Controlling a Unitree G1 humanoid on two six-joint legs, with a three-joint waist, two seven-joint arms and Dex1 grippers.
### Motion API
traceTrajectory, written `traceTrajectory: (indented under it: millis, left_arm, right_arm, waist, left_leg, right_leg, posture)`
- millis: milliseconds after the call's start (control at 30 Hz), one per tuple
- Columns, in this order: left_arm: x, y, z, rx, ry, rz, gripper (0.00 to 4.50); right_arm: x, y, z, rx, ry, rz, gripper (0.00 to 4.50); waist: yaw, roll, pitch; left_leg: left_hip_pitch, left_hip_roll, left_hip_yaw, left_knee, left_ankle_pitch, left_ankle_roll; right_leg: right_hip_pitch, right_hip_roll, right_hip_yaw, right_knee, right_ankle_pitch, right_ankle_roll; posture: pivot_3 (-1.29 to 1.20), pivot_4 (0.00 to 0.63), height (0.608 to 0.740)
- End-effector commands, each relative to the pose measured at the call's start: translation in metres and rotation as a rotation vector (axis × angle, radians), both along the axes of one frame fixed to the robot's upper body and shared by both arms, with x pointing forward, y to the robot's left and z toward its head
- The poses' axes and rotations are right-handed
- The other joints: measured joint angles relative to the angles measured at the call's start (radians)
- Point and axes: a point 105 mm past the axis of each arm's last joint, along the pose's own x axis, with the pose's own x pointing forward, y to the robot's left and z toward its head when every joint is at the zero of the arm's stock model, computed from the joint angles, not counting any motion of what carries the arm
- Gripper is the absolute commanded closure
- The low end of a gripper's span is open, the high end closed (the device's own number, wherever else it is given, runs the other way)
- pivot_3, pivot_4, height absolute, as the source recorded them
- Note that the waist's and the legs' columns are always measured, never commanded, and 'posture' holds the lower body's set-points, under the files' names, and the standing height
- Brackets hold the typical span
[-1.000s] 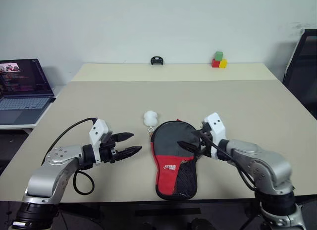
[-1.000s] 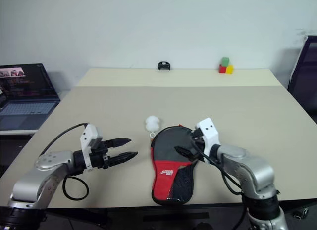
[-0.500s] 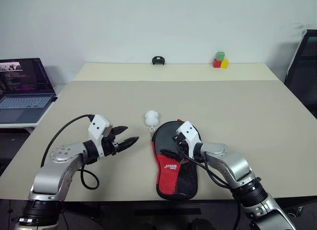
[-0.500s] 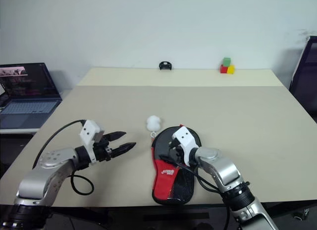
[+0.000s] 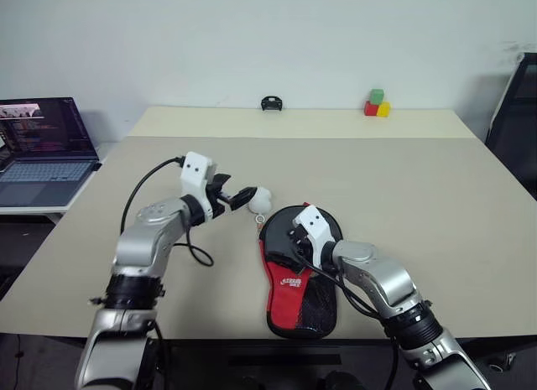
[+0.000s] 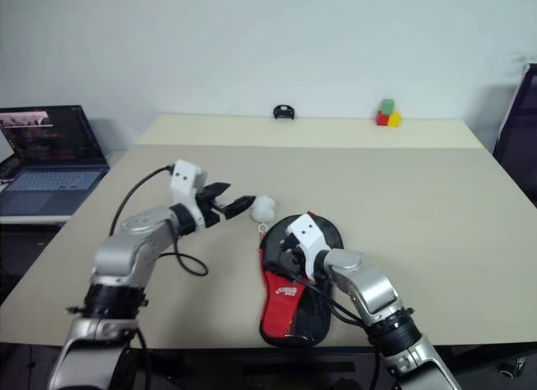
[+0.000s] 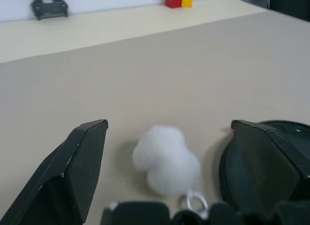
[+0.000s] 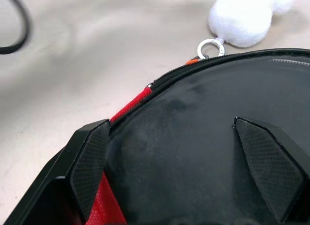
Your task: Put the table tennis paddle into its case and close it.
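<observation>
Case point(image 5: 299, 277) lies flat at the table's point(image 5: 419, 180) near edge, round end away from the robot. Right gripper point(image 5: 289, 249) hovers over that black end, fingers spread. Just beyond, left gripper point(image 5: 243, 197), fingers apart, reaches a white pompom point(image 5: 258, 200) ringed to the zipper.

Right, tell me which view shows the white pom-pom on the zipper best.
The left wrist view: the white pom-pom sits between the open left gripper's fingers, ring visible. The right wrist view cuts it off; the eye views show it small beside the case.
</observation>
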Motion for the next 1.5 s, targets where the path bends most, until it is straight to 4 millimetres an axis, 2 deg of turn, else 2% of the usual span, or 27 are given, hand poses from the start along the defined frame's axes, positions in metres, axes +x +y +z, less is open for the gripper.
traceTrajectory:
  millis: [33,200,333,567,700,800,900,1167,1233,1300,1500]
  left_arm:
    - [0.017,-0.010,-0.004,0.048,0.009,-0.006,0.05]
    - [0.038,-0.018,-0.017,0.095,0.069,0.011,0.05]
    - [0.047,-0.022,-0.027,0.088,0.129,0.035,0.05]
    - [0.044,-0.033,-0.056,0.071,0.267,0.015,0.05]
    - [0.039,-0.038,-0.065,0.089,0.297,-0.027,0.05]
    - [0.037,-0.035,-0.071,0.107,0.304,-0.038,0.05]
    - [0.035,-0.028,-0.073,0.117,0.305,-0.034,0.60]
    - [0.031,0.001,-0.069,0.098,0.274,0.000,3.36]
    - [0.031,0.006,-0.067,0.097,0.259,0.003,3.91]
    - [0.029,0.012,-0.059,0.060,0.239,0.009,4.12]
    - [0.022,0.013,-0.046,0.018,0.207,-0.013,4.14]
  right_arm:
    - [-0.001,0.003,0.000,0.008,0.004,0.001,0.00]
    - [0.000,0.003,0.001,0.026,0.011,-0.019,0.00]
    - [0.000,0.002,0.001,0.035,0.013,-0.036,0.00]
    - [0.000,0.005,0.003,0.050,0.014,-0.046,0.00]
    - [0.000,0.003,0.002,0.050,0.015,-0.054,0.00]
    - [0.000,-0.001,0.000,0.047,0.017,-0.062,0.00]
    - [0.000,-0.002,0.000,0.045,0.017,-0.066,0.00]
    - [0.006,-0.008,0.001,0.056,0.036,-0.092,0.00]
    - [0.007,-0.010,0.000,0.056,0.042,-0.100,0.00]
    - [0.010,-0.016,-0.004,0.034,0.040,-0.114,0.00]
    - [0.013,-0.026,-0.020,-0.055,0.050,-0.114,0.00]
  waist:
    - [-0.002,0.000,0.000]
    - [-0.002,0.000,0.000]
    - [-0.001,0.000,0.000]
    - [-0.002,0.000,0.000]
    - [-0.001,0.000,0.000]
    - [0.000,0.000,0.000]
    - [0.000,0.000,0.000]
    - [-0.003,0.000,0.000]
    - [-0.006,-0.001,0.000]
    - [-0.011,-0.001,0.000]
    - [-0.016,-0.001,0.000]
  left_leg:
    - [0.000,0.000,0.000,0.000,0.000,0.000]
    - [0.000,0.000,0.000,0.000,0.000,0.000]
    - [-0.001,0.000,0.000,0.000,0.000,0.000]
    - [-0.001,0.000,0.000,0.000,0.000,0.000]
    - [-0.001,0.000,0.000,0.000,0.000,0.000]
    - [-0.001,0.000,0.000,0.000,0.000,0.000]
    - [-0.001,0.000,0.000,0.000,0.000,0.000]
    - [0.000,0.000,0.000,0.000,0.000,0.000]
    - [0.000,0.000,0.000,0.000,0.000,0.000]
    - [0.000,0.000,0.000,0.000,0.000,0.000]
    - [0.000,0.000,0.000,0.000,0.000,0.000]
  right_leg:
    - [0.000,0.000,0.000,0.000,0.000,0.000]
    - [-0.001,0.000,0.000,0.000,0.000,0.000]
    - [-0.001,0.000,0.000,0.000,0.000,0.000]
    - [-0.001,0.000,0.000,0.000,0.000,0.000]
    - [-0.001,0.000,0.000,0.000,0.000,0.000]
    - [-0.001,0.000,0.000,0.000,0.000,0.000]
    - [-0.001,0.000,0.000,0.000,0.000,0.000]
    - [-0.001,0.000,0.000,0.000,0.000,0.000]
    - [-0.001,0.000,0.001,0.000,0.000,0.000]
    - [-0.001,0.000,0.001,0.001,0.000,0.000]
    - [-0.001,0.000,0.001,0.001,0.000,0.000]
  posture:
    - [0.00,0.150,0.740]
    - [0.00,0.150,0.740]
    - [0.00,0.150,0.740]
    - [0.00,0.150,0.740]
    - [0.00,0.150,0.740]
    - [0.00,0.150,0.740]
    - [0.00,0.150,0.740]
    - [0.00,0.150,0.740]
    - [0.00,0.150,0.740]
    - [0.00,0.150,0.740]
    - [0.00,0.150,0.740]
